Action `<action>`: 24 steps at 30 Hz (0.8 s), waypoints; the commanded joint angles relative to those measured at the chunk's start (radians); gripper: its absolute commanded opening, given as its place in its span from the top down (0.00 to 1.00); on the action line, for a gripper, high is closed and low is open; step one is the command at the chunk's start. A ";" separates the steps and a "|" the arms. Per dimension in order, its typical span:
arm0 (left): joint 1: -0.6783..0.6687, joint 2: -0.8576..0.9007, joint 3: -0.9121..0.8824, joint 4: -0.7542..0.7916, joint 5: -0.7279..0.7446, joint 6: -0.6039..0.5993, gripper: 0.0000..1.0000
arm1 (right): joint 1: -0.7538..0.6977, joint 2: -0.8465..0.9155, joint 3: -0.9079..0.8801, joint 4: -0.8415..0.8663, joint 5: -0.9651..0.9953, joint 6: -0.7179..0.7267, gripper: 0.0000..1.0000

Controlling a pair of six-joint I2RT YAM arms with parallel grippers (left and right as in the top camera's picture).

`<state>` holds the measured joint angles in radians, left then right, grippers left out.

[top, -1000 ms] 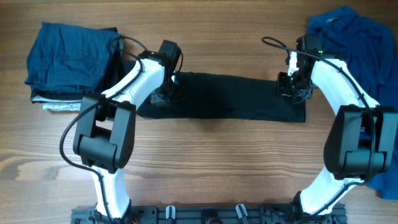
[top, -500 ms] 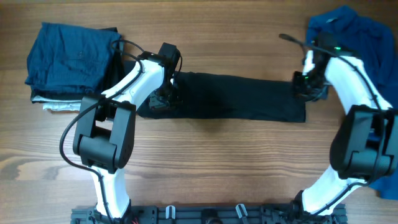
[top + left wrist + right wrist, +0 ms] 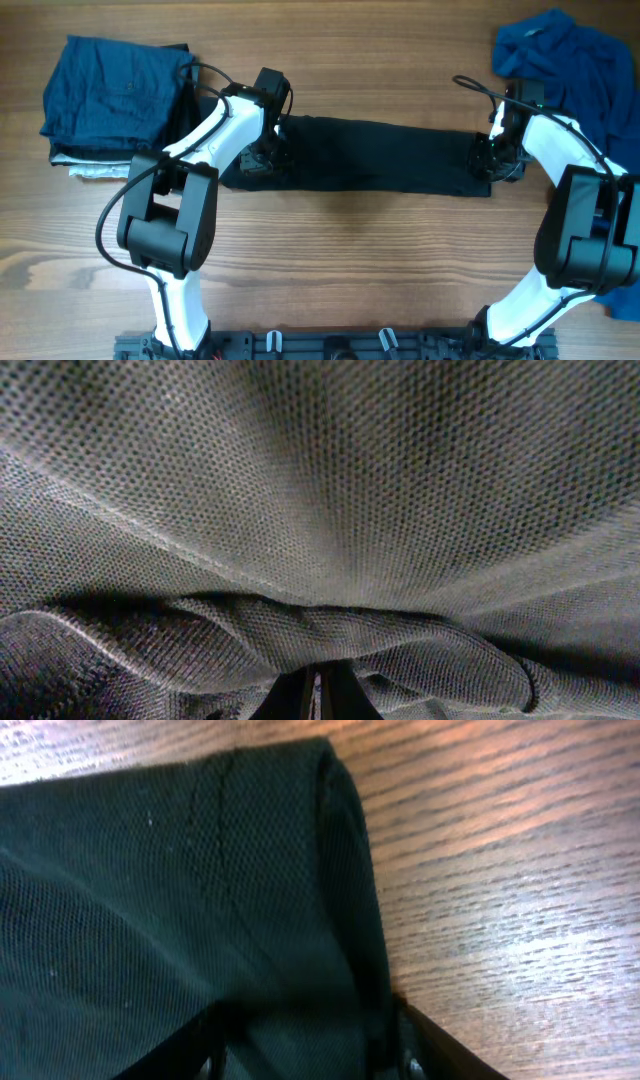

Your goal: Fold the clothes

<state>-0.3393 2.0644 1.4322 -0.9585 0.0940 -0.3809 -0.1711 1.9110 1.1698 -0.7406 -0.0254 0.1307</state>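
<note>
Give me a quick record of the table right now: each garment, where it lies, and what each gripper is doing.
Black garment: folded into a long strip, flat in the middle of the table
Left gripper: shut on the strip's left end
Right gripper: open, at the strip's right end
Folded stack: far left, dark blue on top
Blue garment: crumpled, far right

One black shirt (image 3: 380, 155), one blue garment (image 3: 590, 60), one folded stack (image 3: 105, 95).
</note>
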 commanded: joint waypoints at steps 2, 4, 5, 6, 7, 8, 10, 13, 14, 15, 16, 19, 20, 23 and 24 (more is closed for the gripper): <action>0.003 -0.004 -0.018 0.024 -0.023 -0.017 0.96 | 0.006 0.013 -0.057 0.023 -0.001 0.003 0.63; -0.003 -0.008 -0.010 0.024 -0.024 -0.017 0.96 | 0.007 0.013 -0.061 0.023 -0.001 0.004 0.93; -0.011 -0.014 0.005 0.023 -0.024 -0.017 0.96 | 0.007 0.013 -0.062 0.024 -0.001 0.005 0.96; -0.018 -0.023 0.024 0.023 -0.023 -0.017 0.96 | 0.007 0.013 -0.062 0.031 -0.001 0.005 0.96; -0.026 -0.040 0.062 0.019 -0.003 -0.017 0.96 | 0.006 0.013 -0.062 0.042 -0.001 0.005 0.96; -0.029 -0.055 0.087 0.014 0.018 -0.017 0.95 | 0.003 0.013 -0.058 0.047 0.000 0.004 0.96; -0.030 -0.103 0.159 -0.001 0.064 -0.017 0.92 | -0.017 0.013 -0.029 0.038 0.000 0.004 0.96; -0.022 -0.193 0.230 -0.002 0.069 -0.025 0.87 | -0.077 0.013 0.032 0.008 -0.001 0.008 0.96; -0.014 -0.225 0.246 -0.002 0.069 -0.025 0.87 | -0.103 0.013 0.050 0.001 0.000 0.006 0.96; -0.003 -0.259 0.256 0.001 0.069 -0.025 0.85 | -0.127 0.013 0.060 0.000 0.000 -0.003 0.96; 0.009 -0.291 0.258 0.005 0.069 -0.030 0.85 | -0.156 0.013 0.066 0.004 0.000 -0.021 0.96; 0.055 -0.367 0.258 -0.002 0.065 -0.043 0.84 | -0.239 0.013 0.068 0.023 -0.001 -0.053 0.96; 0.069 -0.383 0.257 -0.006 0.065 -0.043 0.83 | -0.266 0.013 0.068 0.037 -0.005 -0.053 0.96; 0.115 -0.414 0.257 -0.030 0.049 -0.043 0.81 | -0.322 0.013 0.068 0.068 -0.093 -0.105 0.96; 0.130 -0.415 0.257 -0.050 0.026 -0.043 0.81 | -0.333 0.013 0.069 0.073 -0.107 -0.109 0.95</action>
<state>-0.2531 1.6665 1.6836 -0.9726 0.1509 -0.4088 -0.4686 1.9057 1.2182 -0.6861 -0.0704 0.0799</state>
